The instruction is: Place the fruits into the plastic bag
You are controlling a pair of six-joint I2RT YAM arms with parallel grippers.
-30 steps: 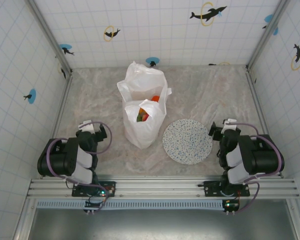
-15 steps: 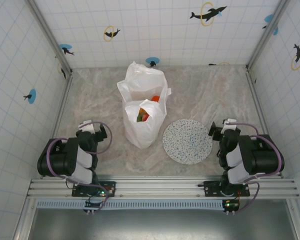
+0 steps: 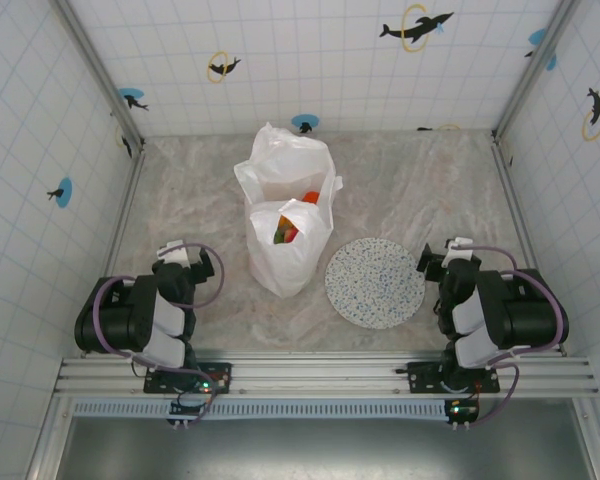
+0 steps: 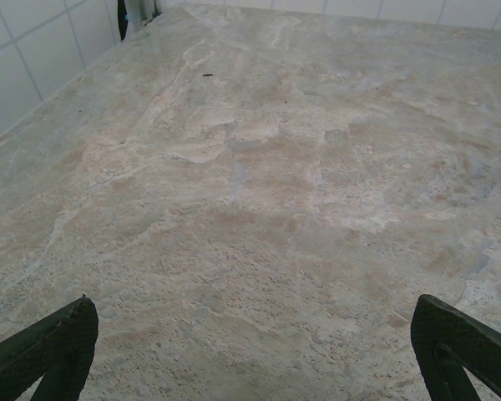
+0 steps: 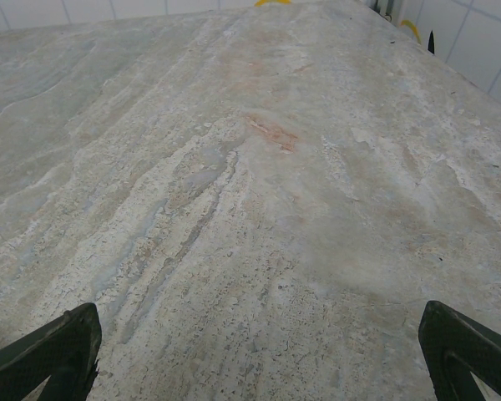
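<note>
Two arms, folded back over their bases at the near edge of the table [image 3: 180, 190]. One gripper on each.

Left gripper [image 3: 185, 262]: jaws spread wide, nothing between them, bare marbled top beneath in the left wrist view. Right gripper [image 3: 442, 262]: spread just as wide, nothing gripped, likewise above bare stone. Two dark fingertips [image 4: 54, 347] per wrist view, one in each bottom corner, well apart.

Further out, one round speckled plate [image 3: 375, 282], lying flat, face bare, just left of the right gripper and touching neither arm.

Beyond and to the left of the plate, near the middle of the table: one plastic bag [image 3: 280, 165], white and crinkled, standing upright with its mouth open upward, its near end just beside the plate's rim.

Inside the bag, the fruits [image 3: 283, 232]: a small cluster of red, yellow and green at the near side of the mouth, plus one orange fruit [image 3: 310, 197] at the far side. Cannot tell the full count; the rest hidden behind the plastic.
</note>
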